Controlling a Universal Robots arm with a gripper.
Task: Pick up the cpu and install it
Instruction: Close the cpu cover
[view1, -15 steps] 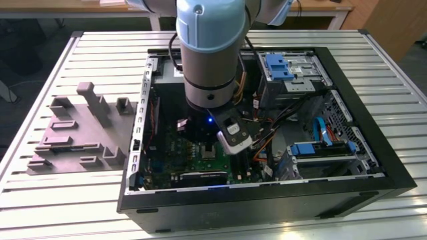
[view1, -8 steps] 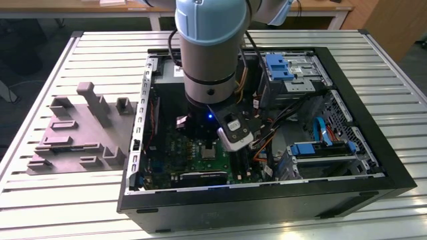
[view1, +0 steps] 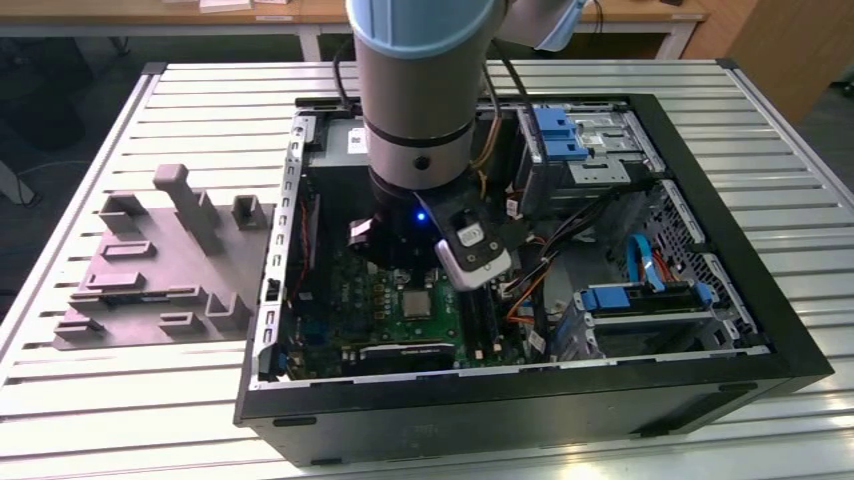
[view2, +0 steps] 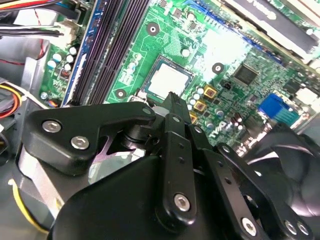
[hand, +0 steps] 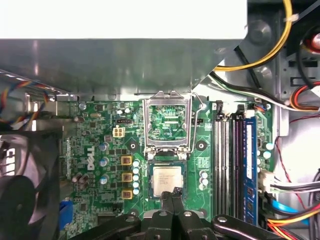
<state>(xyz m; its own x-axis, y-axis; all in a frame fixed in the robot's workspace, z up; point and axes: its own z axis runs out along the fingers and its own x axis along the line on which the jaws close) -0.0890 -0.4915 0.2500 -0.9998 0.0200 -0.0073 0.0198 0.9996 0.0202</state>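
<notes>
Bench (view1: 120, 400): slatted metal top. It carries the open computer case and, on the exterior view's left, a grey tray (view1: 134, 290) of raised blocks.
Computer case (view1: 534, 405): lies on its side with the panel off and the interior exposed.
Arm (view1: 420, 90): reaches straight down into the case, over the board.
Motherboard (hand: 100, 150): green and lying flat in the case, with the memory slots (hand: 225, 160) just beside the socket.
Load frame (hand: 167, 122): swung open beside the socket and not yet closed. Judged, the installation is therefore incomplete.
Gripper (hand: 175, 192): poised directly over the socket. The jaws are together with nothing between them, and their tip sits at the chip's near edge. Whether it touches the chip cannot be told.
Cpu (hand: 167, 180): lies flat and square in the socket, metal top up, as both wrist views show (view2: 167, 80). Judged, the pick-and-place step is done and the seating stage is in hand.
Requirement, as a judgement: any further motion must leave the chip level and undisturbed in its seat. The frame needs a clear path down over it.
</notes>
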